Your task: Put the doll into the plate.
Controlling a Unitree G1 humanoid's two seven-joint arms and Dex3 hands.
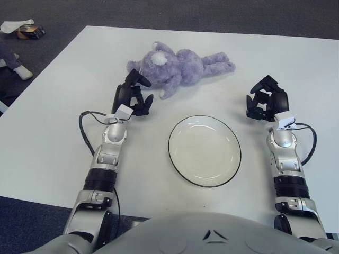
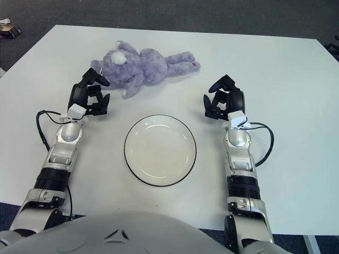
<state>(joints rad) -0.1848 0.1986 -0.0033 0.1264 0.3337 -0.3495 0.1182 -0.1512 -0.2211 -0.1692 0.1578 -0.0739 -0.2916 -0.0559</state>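
Left eye view: approach step, nothing grasped yet. Purple plush bear [image 1: 177, 69] lies on its side at the far middle of the white table [image 1: 47, 121], well apart from the empty black-rimmed plate [image 1: 205, 151] nearer the robot. Left hand [image 1: 132, 95] hovers just beside the bear's head end, fingers curled nearly closed, holding nothing. Right hand [image 1: 267, 100] shows right of the plate, fingers part-curled, empty. Next move, as I judge it: left hand closes in on the bear's head or body, grips, lifts, carries it to the plate. Whether a fingertip already touches the fur is hard to tell.

Right eye view: same layout. Gap between left hand [image 2: 87, 95] and bear [image 2: 140, 66] reads slightly clearer, looks apart. Bear's face is turned away, underside hidden. Clutter at the top-left floor edge is cut off, unidentifiable.
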